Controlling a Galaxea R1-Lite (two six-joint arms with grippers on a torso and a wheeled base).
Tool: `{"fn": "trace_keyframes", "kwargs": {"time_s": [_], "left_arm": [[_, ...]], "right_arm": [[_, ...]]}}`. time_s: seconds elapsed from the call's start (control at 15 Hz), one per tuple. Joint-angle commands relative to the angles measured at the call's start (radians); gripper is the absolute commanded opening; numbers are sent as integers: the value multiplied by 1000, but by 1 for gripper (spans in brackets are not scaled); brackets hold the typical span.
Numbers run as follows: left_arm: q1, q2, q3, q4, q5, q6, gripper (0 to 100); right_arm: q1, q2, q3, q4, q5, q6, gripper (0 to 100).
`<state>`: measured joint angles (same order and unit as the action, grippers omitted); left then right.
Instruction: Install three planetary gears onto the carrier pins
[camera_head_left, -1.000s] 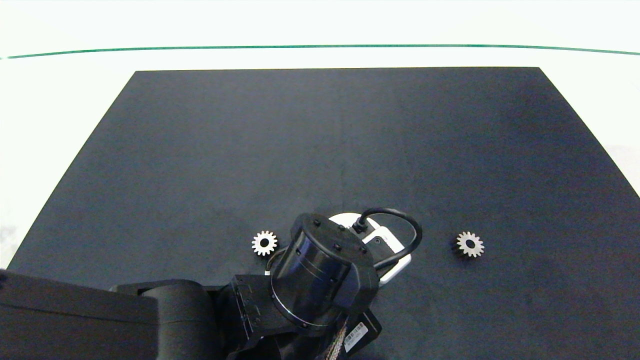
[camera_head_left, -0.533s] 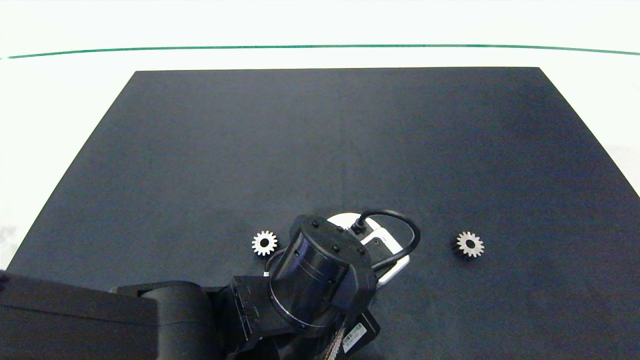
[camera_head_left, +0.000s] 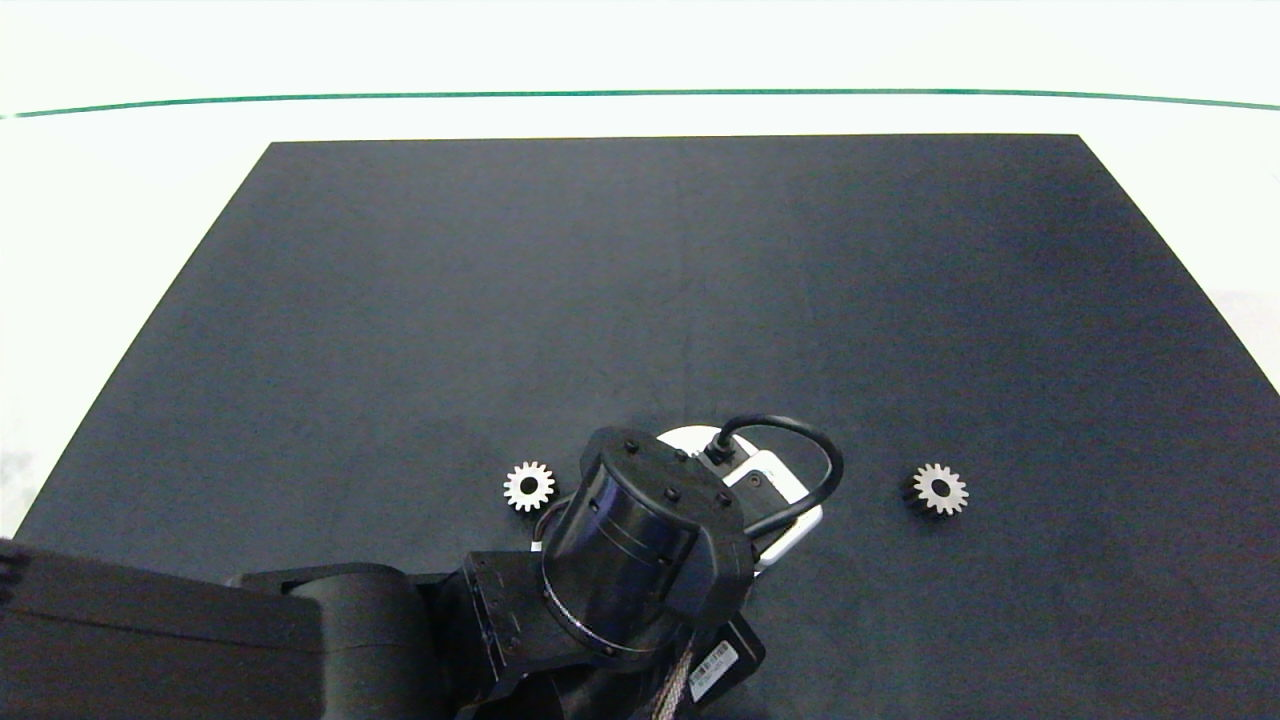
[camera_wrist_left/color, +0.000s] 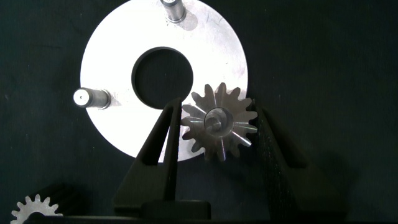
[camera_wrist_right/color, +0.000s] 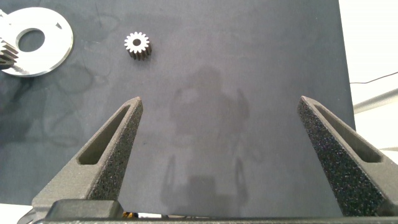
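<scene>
In the left wrist view, the white carrier disc (camera_wrist_left/color: 112, 68) lies on the black mat, with three bare carrier pins (camera_wrist_left/color: 174, 9) (camera_wrist_left/color: 85, 98). One planetary gear (camera_wrist_left/color: 217, 134) is just above the third pin, whose tip shows in the gear's hole. My left gripper (camera_wrist_left/color: 217, 107) is shut on this gear, one finger against each side. A second gear (camera_head_left: 529, 487) lies just left of the disc (camera_head_left: 680, 440), which my left wrist mostly hides. The third gear (camera_head_left: 940, 490) lies to the right. My right gripper (camera_wrist_right/color: 217, 102) hangs open above bare mat, away from that gear (camera_wrist_right/color: 136, 45).
The black mat (camera_head_left: 640, 300) covers most of the white table, and its far edge (camera_head_left: 675, 138) runs near a green line. My left arm (camera_head_left: 300, 640) fills the lower left of the head view. The right arm is outside the head view.
</scene>
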<state>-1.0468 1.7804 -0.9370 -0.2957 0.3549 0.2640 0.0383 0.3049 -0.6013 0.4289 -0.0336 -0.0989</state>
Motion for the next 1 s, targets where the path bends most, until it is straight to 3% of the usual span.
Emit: {"fn": "trace_keyframes", "kwargs": {"time_s": [0.07, 1.0], "left_arm": [[2, 11, 6, -8, 3, 1, 22], [22, 8, 40, -62, 3, 6, 22]], "right_arm": [[0, 0, 0, 2, 0, -1, 100], [0, 3, 1, 4, 0, -1, 100]]}}
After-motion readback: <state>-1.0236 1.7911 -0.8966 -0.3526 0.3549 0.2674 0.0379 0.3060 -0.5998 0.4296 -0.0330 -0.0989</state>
